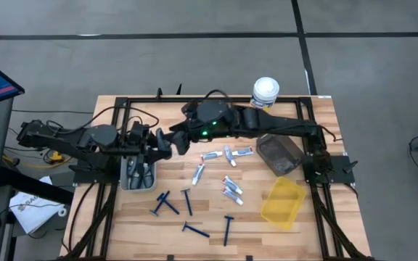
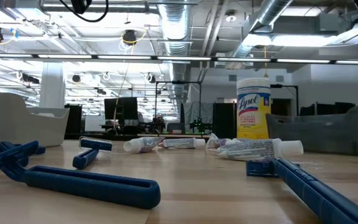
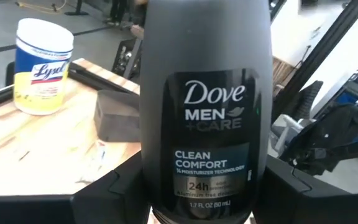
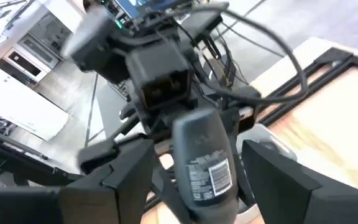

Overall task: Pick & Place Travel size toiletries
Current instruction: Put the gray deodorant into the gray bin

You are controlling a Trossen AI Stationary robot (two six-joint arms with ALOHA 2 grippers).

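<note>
A dark grey Dove Men+Care bottle (image 3: pixel 207 106) is up in the air between both grippers, above the grey bin (image 1: pixel 138 176) that holds more dark pieces. My left gripper (image 1: pixel 160 142) is shut on it. My right gripper (image 4: pixel 201 180) is open, with its fingers standing on either side of the bottle's barcode side (image 4: pixel 207 174); a gap shows beside one finger. Several blue razors (image 1: pixel 167 204) and small silver-white tubes (image 1: pixel 210 156) lie flat on the wooden table. In the low view razors, tubes, a Lysol canister and bins show, no gripper. My left gripper pinches the Dove bottle between its two fingers (image 3: pixel 114 193) at the lower end of the label side (image 3: pixel 207 199). It comes level from the table's left. The bottle is lifted clear and stands crosswise to the fingers, its barcode side toward the right gripper.
A yellow Lysol canister (image 1: pixel 265 92) stands at the far edge. A dark see-through bin (image 1: pixel 280 154) and a yellow bin (image 1: pixel 284 201) sit on the right. Black frame rails (image 1: pixel 115 145) run along the table's sides. The right arm (image 1: pixel 281 127) stretches across the far half.
</note>
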